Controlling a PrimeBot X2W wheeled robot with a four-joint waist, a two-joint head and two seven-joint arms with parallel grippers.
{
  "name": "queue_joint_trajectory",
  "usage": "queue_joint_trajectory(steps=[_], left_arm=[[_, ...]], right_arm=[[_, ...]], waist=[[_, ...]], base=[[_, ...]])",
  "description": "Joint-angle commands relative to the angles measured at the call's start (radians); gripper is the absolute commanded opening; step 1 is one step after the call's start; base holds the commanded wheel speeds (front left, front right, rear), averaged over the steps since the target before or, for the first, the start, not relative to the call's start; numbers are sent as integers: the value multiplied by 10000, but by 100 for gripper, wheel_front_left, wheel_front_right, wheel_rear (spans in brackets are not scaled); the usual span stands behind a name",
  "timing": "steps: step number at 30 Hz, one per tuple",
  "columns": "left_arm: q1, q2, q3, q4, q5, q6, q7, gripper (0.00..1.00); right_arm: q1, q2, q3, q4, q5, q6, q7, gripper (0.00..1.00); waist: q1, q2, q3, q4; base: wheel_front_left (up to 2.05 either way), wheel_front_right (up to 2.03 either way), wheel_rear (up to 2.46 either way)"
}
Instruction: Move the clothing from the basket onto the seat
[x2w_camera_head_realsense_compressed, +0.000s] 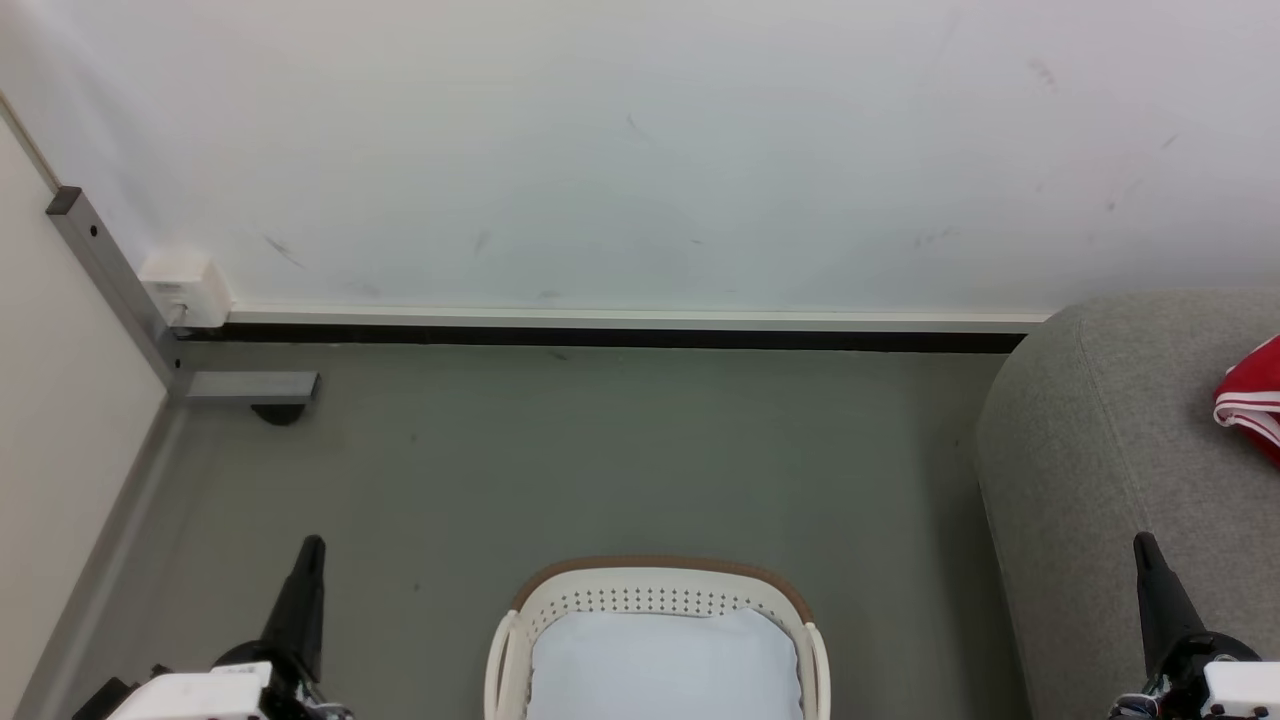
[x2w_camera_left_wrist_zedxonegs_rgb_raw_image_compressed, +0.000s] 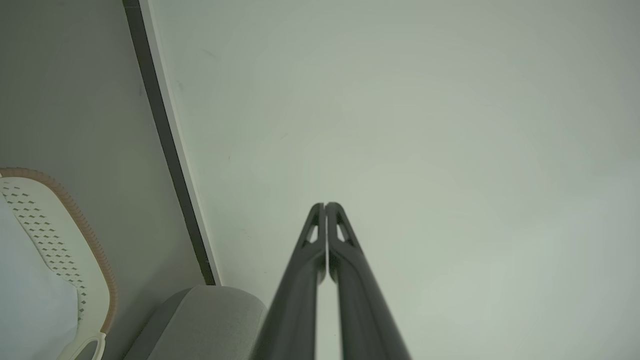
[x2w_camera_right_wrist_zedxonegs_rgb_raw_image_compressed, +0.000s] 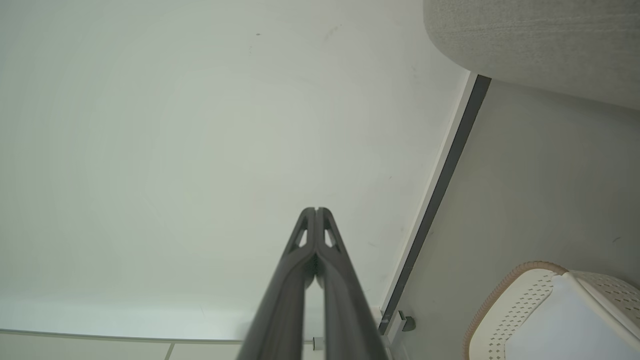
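Note:
The red jersey (x2w_camera_head_realsense_compressed: 1255, 400) with white striped trim lies on the grey sofa (x2w_camera_head_realsense_compressed: 1100, 470) at the right edge of the head view, mostly cut off. The cream basket (x2w_camera_head_realsense_compressed: 660, 600) with a brown rim stands on the floor at bottom centre, and a plain white pad (x2w_camera_head_realsense_compressed: 665, 665) lies inside it. My left gripper (x2w_camera_head_realsense_compressed: 312, 545) is at the lower left, left of the basket, fingers pressed together with nothing held. My right gripper (x2w_camera_head_realsense_compressed: 1143, 545) is at the lower right over the sofa's front, also shut and empty. Both wrist views show shut fingertips (x2w_camera_left_wrist_zedxonegs_rgb_raw_image_compressed: 325, 206) (x2w_camera_right_wrist_zedxonegs_rgb_raw_image_compressed: 316, 210) pointing at the wall.
A white wall (x2w_camera_head_realsense_compressed: 640, 150) with a dark baseboard (x2w_camera_head_realsense_compressed: 600, 337) runs behind the basket. A grey metal post and bracket (x2w_camera_head_realsense_compressed: 240, 385) with a white box (x2w_camera_head_realsense_compressed: 180, 285) stand in the left corner. Grey floor (x2w_camera_head_realsense_compressed: 600, 450) lies open between wall, basket and sofa.

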Motion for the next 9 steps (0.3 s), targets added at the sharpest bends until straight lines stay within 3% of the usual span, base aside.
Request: queue_joint_trajectory(steps=[1, 9], left_arm=[[-82, 30, 18, -36, -117, -45, 36, 0], [-82, 30, 18, -36, -117, -45, 36, 0]], right_arm=[[-131, -78, -38, -55, 4, -21, 42, 0], [-130, -78, -38, -55, 4, -21, 41, 0]], waist=[[0, 0, 0, 0], [0, 0, 0, 0]], base=[[0, 0, 0], [0, 0, 0]])
